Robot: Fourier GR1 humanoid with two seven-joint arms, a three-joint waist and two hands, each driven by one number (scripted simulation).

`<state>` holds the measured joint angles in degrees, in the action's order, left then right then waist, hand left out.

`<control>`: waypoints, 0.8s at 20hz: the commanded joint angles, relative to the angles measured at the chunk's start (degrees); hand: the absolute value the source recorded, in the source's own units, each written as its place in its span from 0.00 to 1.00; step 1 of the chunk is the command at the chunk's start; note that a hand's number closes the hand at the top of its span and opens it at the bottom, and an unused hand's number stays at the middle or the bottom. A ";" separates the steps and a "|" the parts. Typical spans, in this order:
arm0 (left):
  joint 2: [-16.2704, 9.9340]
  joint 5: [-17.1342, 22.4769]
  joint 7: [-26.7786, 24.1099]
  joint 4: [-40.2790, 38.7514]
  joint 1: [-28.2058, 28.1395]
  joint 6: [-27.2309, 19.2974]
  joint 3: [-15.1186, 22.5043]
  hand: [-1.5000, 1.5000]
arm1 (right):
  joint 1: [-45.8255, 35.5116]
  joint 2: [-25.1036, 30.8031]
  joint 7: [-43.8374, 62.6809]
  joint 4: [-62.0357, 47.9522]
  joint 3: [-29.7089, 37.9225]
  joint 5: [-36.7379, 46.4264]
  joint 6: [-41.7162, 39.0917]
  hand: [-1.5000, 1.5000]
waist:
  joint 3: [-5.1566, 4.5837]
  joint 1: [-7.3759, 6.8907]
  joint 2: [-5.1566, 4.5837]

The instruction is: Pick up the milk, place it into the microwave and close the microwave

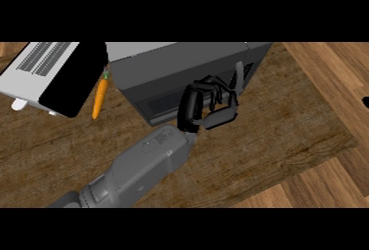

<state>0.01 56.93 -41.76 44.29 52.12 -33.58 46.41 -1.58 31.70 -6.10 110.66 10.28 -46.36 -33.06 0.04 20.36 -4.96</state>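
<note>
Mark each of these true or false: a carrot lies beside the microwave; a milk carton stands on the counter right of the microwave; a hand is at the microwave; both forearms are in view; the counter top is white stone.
1. A carrot lies on the counter beside the microwave. True; it is at the view's left of it.
2. A milk carton stands right of the microwave. False; no milk shows anywhere.
3. A hand is at the microwave. True; the left hand is at its near side.
4. Both forearms are in view. False; only one forearm shows.
5. The counter top is white stone. False; it is brown wood.
</note>
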 commanded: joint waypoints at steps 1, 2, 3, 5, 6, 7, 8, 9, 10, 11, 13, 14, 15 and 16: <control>-0.01 1.52 1.68 -5.08 3.73 0.84 -1.81 1.00 | 0.00 0.46 0.65 0.02 -0.41 -1.58 -0.59 0.00 | -0.07 0.47 -0.87; -0.01 1.63 1.62 -5.09 4.10 1.35 -1.62 1.00 | -0.40 1.03 0.68 -0.43 0.42 -2.10 -0.56 0.00 | -0.06 0.04 -0.66; -0.01 1.94 1.83 -4.89 4.46 1.16 -1.48 1.00 | -0.11 1.11 1.07 -0.22 -0.24 -2.05 -0.85 0.00 | -0.06 0.75 -0.88; -0.01 2.37 1.19 -4.93 4.42 1.72 -1.60 1.00 | 0.01 1.53 1.35 -0.16 -0.13 -2.56 -1.13 0.00 | -0.09 0.59 -0.73; -0.01 2.46 1.18 -5.10 4.45 1.20 -1.22 1.00 | -0.23 1.63 1.27 -0.38 -0.05 -2.71 -1.33 0.00 | -0.02 0.58 -0.77; -0.01 2.69 0.97 -5.26 4.40 1.19 -1.41 1.00 | -0.66 2.13 1.60 -0.42 0.48 -3.11 -0.84 0.00 | -0.12 0.41 -0.80; -0.01 2.76 0.42 -5.33 4.22 1.29 -1.16 1.00 | -0.24 2.03 1.44 -0.06 0.22 -3.01 -1.43 0.00 | -0.07 0.68 -0.66; -0.01 2.98 0.42 -5.41 4.22 1.55 -1.20 1.00 | 0.01 2.03 1.50 -0.19 0.18 -3.45 -1.58 0.00 | -0.04 1.00 -0.86; -0.01 3.27 0.52 -5.54 4.21 1.81 -1.15 1.00 | -0.67 2.64 1.57 -0.74 1.02 -3.13 -1.24 0.00 | -0.07 0.33 -0.94; -0.01 3.38 0.79 -5.60 4.30 1.54 -0.49 1.00 | -0.97 2.82 1.53 -0.45 0.69 -3.46 -1.96 0.00 | -0.01 0.37 -0.83; -0.01 3.28 -0.05 -5.64 4.44 1.59 -0.28 1.00 | -1.43 3.25 1.94 0.05 0.67 -3.95 -1.71 0.00 | -0.14 0.80 -1.05; -0.01 3.49 -0.46 -6.08 4.54 1.81 -0.82 1.00 | -0.61 3.56 1.92 -0.39 1.06 -4.43 -2.42 0.00 | -0.03 0.48 -0.67; -0.01 3.37 -0.96 -5.46 4.68 2.91 -0.14 1.00 | -1.09 3.89 2.05 -0.06 0.99 -5.00 -2.65 0.00 | -0.13 0.71 -0.72; -0.01 1.84 -0.43 -6.91 5.11 2.33 1.82 1.00 | -1.20 3.35 1.92 0.06 0.18 -5.28 -2.90 0.00 | 0.12 0.78 -0.98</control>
<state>-0.03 59.11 -44.34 42.80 53.01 -32.92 48.15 -2.46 34.76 -4.35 110.52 10.87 -50.51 -35.20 0.12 20.49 -4.96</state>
